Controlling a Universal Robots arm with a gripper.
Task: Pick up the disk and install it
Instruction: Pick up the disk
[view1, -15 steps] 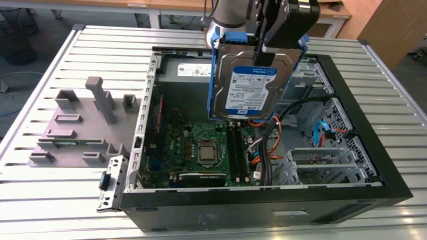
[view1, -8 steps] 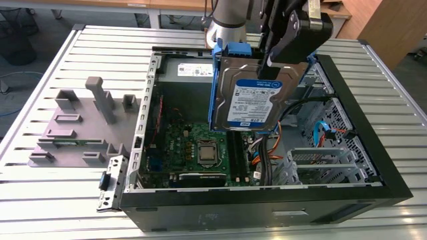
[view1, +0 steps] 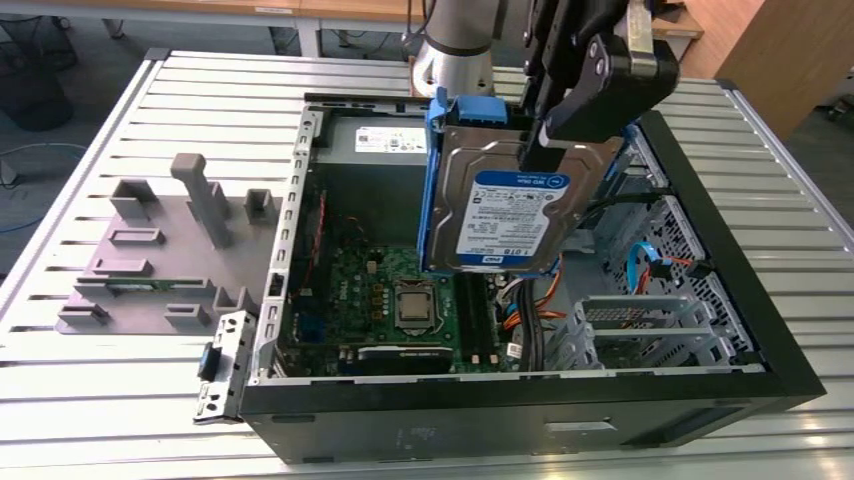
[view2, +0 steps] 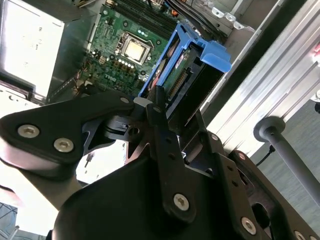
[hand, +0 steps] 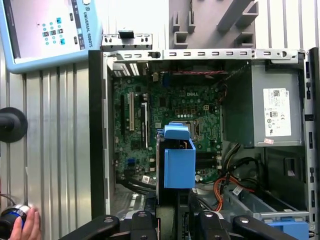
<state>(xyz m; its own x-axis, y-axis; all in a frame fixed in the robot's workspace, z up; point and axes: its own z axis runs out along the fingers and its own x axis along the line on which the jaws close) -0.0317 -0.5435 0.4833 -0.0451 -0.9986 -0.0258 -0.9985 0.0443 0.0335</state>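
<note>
— While the gripper (view1: 567, 140) hangs over the open case (view1: 747, 330), how do its fingers stand?

— Clamped on the upper edge of the disk (view1: 514, 215). The disk is aloft and on edge inside its blue carrier frame, with its label turned to the exterior view, above the motherboard (view1: 387, 290).

— How is this carrying step done well?

— By judgement: keep the clamp firm, hold the disk on edge, and keep its lower edge clear of the cables (view1: 527, 300) beneath it.

— And the counts?

— Read the case in the exterior view as a dial. There is one gripper and one disk, near centre. One drive cage (view1: 641, 320) sits at 4 o'clock and one power-supply box (view1: 360, 150) at 11 o'clock. One grey fixture plate (view1: 147, 250) lies on the table (view1: 107, 400), outside the case at 9 o'clock.
</note>
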